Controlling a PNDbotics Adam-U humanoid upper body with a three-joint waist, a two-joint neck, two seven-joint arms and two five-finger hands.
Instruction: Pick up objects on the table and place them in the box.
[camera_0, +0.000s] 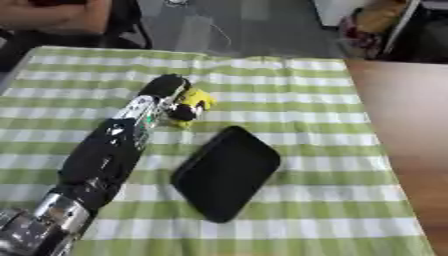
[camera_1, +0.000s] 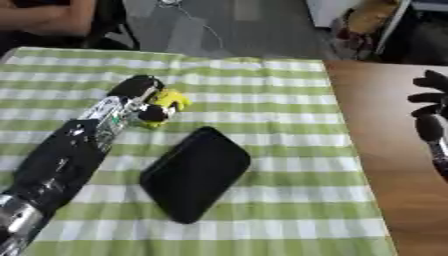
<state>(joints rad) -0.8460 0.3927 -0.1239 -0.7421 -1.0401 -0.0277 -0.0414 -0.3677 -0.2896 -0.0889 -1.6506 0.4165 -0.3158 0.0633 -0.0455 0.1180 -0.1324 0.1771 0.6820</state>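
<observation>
My left hand (camera_0: 171, 97) is out toward the worktop's far edge, fingers curled round the yellow object (camera_0: 194, 100) to lift it. Black box (camera_0: 226, 171) lies mid-worktop, nearer me. Right hand (camera_1: 430, 112) idles at the right edge, fingers relaxed, holding nothing.

I see a green-and-white checked tablecloth (camera_0: 289, 100) over a brown wooden table (camera_0: 411, 125). The box (camera_0: 226, 172) is plain matte black. My left hand (camera_0: 171, 97), black with silver at the wrist, closes on a bright yellow object (camera_0: 196, 100). My right hand (camera_1: 430, 107) is black.
</observation>
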